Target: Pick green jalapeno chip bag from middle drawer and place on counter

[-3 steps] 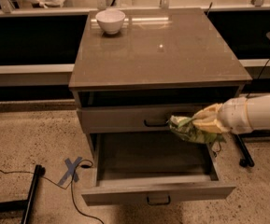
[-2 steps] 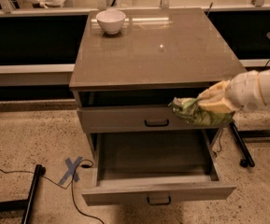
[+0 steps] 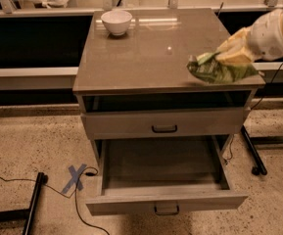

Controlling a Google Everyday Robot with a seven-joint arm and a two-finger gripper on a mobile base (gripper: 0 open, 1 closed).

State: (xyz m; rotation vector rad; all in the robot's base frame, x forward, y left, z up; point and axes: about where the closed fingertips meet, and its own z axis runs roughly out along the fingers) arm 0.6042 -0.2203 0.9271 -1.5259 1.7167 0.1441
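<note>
The green jalapeno chip bag [image 3: 223, 70] is being held by the gripper [image 3: 227, 58], fingers [image 3: 236, 49] clamped on it, over the bench [image 3: 146, 58] edge, well apart from the white bowl [image 3: 116, 21]; lowering it nearer the bowl before release is being advised

Dim warm light, glare on counter [image 3: 141, 62] (end effector [image 3: 225, 58] at right edge)

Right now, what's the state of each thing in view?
gripper: shut on the green jalapeno chip bag, over the counter front right.
green jalapeno chip bag: held, out of the drawer.
middle drawer: pulled open, empty.
upper drawer: shut.
white bowl: upright, counter's far left.
</note>
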